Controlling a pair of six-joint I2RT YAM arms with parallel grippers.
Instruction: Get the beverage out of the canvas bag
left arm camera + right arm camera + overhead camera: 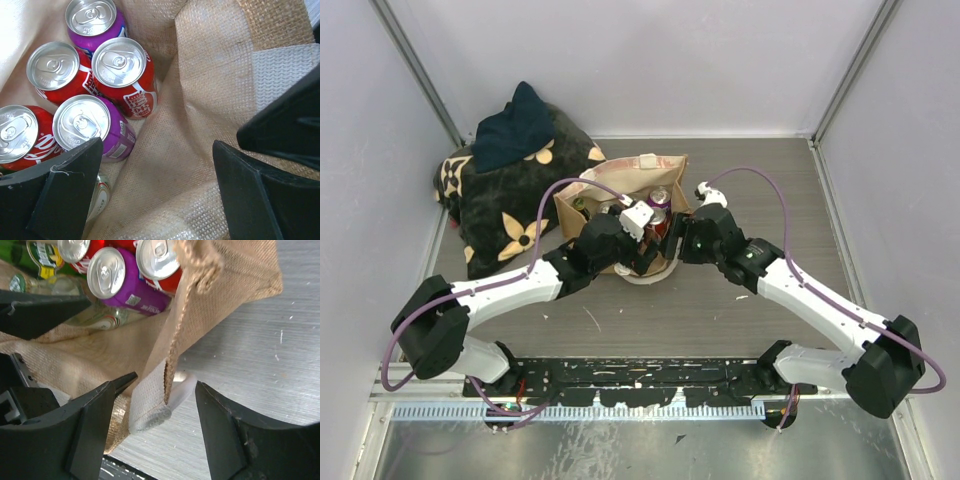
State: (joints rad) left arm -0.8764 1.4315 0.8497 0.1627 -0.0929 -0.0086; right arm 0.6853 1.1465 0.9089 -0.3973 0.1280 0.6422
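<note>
- canvas bag (pixel 210 100): red cans (pixel 121 64) and purple cans (pixel 82 122) inside, upright.
- left gripper (pixel 156 150): spread wide inside bag, gripping nothing.
- right gripper (pixel 165 385): jaws apart, astride bag's rim.

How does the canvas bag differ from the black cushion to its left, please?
Colour: the bag is tan weave; the cushion is black with beige flowers.
Pose: the bag's mouth gapes open; the cushion is a closed bundle slumped in the corner.
Load: the bag holds cans inside; the cushion carries a dark blue cloth on top.
Both are soft fabric things on the table.
</note>
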